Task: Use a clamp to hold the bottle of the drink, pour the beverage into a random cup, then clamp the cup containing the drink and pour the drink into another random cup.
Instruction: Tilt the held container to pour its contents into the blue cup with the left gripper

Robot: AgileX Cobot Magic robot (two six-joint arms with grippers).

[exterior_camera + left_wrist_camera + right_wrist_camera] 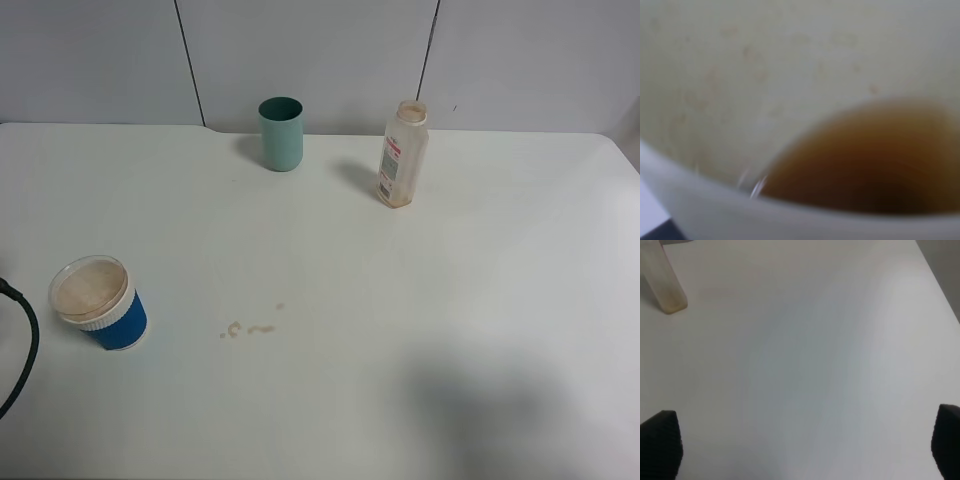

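Count: 3 cups. That's 1 teal tumbler, 1 blue cup, and 1 pale yellow-green tumbler seen only in the left wrist view, with brown liquid in it. 1 bottle, 1 table, 1 black cable. Brown drops on the table: 3 or 4, too small to count exactly.

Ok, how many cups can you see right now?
3. A teal tumbler at the back of the table, a blue cup front left, and a pale cup holding brown drink, seen only in the left wrist view. Others may sit off-frame.
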